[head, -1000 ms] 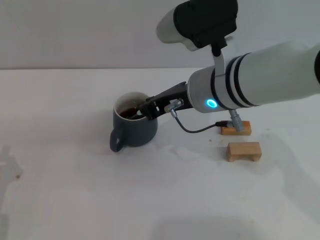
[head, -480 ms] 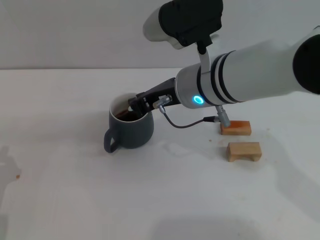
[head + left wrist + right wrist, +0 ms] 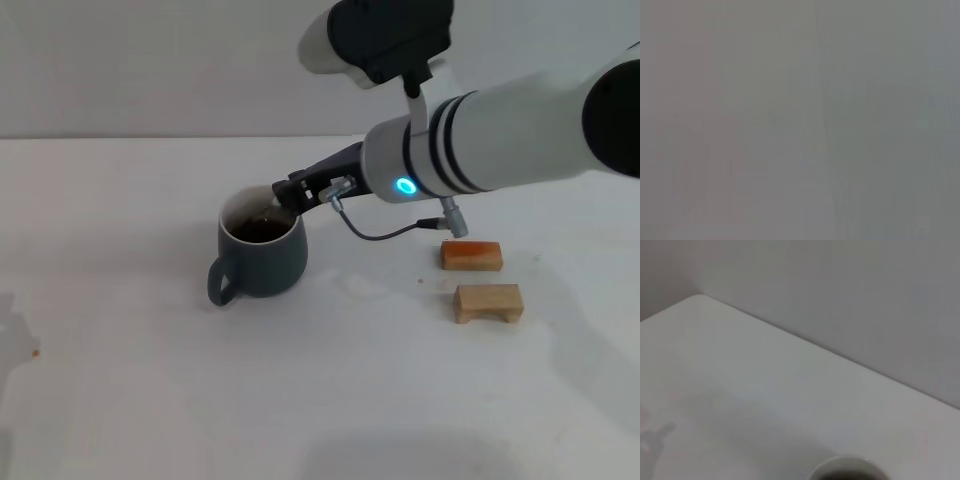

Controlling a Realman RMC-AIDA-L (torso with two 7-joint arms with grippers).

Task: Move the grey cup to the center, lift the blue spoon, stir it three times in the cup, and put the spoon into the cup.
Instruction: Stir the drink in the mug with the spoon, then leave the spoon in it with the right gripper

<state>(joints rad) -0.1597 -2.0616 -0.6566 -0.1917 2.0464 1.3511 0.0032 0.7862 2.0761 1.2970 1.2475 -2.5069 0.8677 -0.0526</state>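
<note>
The right gripper reaches over the far rim of the grey cup near the table's middle, probably for stirring; its grip cannot be made out, and the blue spoon cannot be picked out; the left arm is unseen.

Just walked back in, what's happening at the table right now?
The right gripper is at the far rim of the grey cup, which stands on the white table with dark liquid inside. The blue spoon can't be made out. Two wooden blocks sit apart to the cup's right. The left arm isn't in view.
</note>
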